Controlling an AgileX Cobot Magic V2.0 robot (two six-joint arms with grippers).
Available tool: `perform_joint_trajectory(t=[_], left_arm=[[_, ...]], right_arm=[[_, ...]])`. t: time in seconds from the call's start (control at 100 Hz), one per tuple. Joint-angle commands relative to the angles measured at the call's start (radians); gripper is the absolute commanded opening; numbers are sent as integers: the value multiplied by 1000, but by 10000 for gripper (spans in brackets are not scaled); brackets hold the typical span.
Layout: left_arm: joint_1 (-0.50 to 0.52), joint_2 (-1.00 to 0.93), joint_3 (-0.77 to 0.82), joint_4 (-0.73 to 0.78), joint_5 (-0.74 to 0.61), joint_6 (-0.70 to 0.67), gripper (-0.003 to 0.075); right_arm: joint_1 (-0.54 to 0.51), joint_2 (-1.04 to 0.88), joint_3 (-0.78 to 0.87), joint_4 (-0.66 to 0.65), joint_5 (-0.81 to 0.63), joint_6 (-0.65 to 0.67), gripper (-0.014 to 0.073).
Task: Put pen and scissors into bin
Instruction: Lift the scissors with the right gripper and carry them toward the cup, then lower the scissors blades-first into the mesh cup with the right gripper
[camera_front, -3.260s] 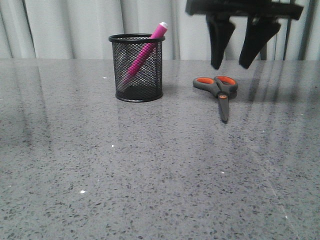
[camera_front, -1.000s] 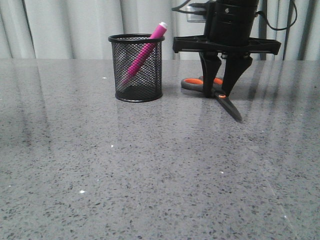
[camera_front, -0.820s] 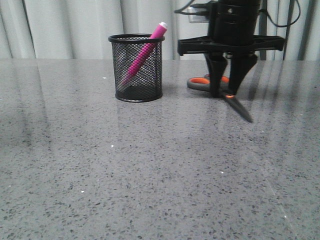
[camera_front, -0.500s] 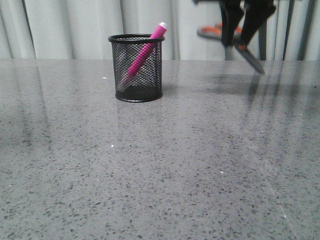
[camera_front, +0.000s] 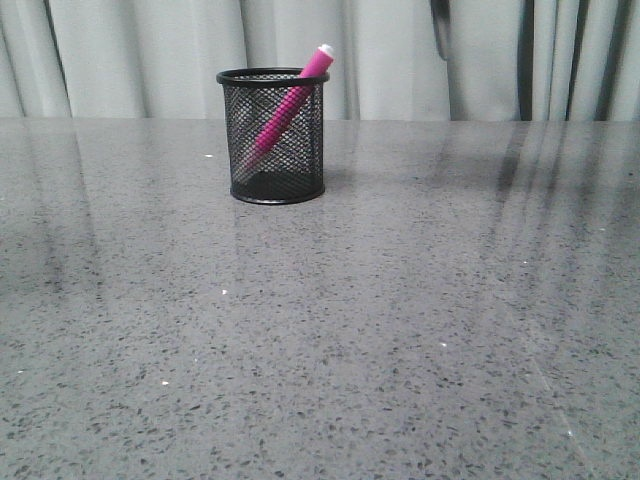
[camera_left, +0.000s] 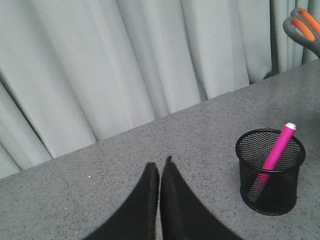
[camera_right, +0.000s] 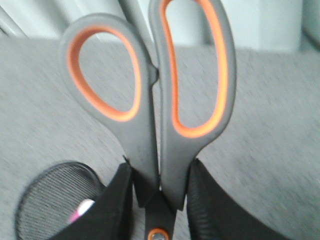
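- Orange-lined loops fill the right wrist view: the scissors (camera_right: 155, 100) sit clamped in the right gripper (camera_right: 157, 200), jaws pinched narrow on the neck just below the handles, with the orange pivot dot peeking out between the fingers.
- Loops point away from the wrist, blades run back between the jaws and out of sight, so the long axis lines up with the gripper's own reach.
- Key relation: the bin (camera_right: 55, 200) shows beneath and off to one side of the held scissors, its mesh mouth open upward and close to them. My read is the right arm needs to carry across until the blades hang over that mouth.
- From the front, the bin (camera_front: 273, 135) stands upright on the speckled grey surface (camera_front: 400, 320); the scissors' blade just hangs into the top of that view, so the load must be held high.
- Pen (camera_front: 285, 110) is already in, leaning diagonally, white tip poking past the solid black rim.
- That slanted pen takes up part of the opening, so a blade could catch on it.
- Left gripper (camera_left: 160, 172) hovers near the bin, black fingers pressed together on nothing, pale curtain (camera_left: 125, 60) behind.
- Scissors' handles glimpsed high at the edge of the left wrist view, clear of the surface.
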Motion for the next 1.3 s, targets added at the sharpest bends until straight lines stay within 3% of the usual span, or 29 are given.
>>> perform_joint_trajectory(t=[0.0, 0.2, 0.44, 1.16, 1.29], left_arm=[[0, -9, -28, -43, -45, -10, -22], [0, -9, -28, -43, -43, -10, -22], [0, -9, -28, -43, -37, -10, -22], [0, -5, -28, -43, -37, -10, -22], [0, -5, -28, -43, -37, -10, -21]], right_arm=[[43, -82, 45, 17, -267, -6, -71], [156, -70, 76, 15, -460, -6, -71], [174, -5, 76, 14, -693, -6, -71], [193, 160, 83, -204, -712, -6, -71], [193, 161, 131, -208, -772, -6, -71]])
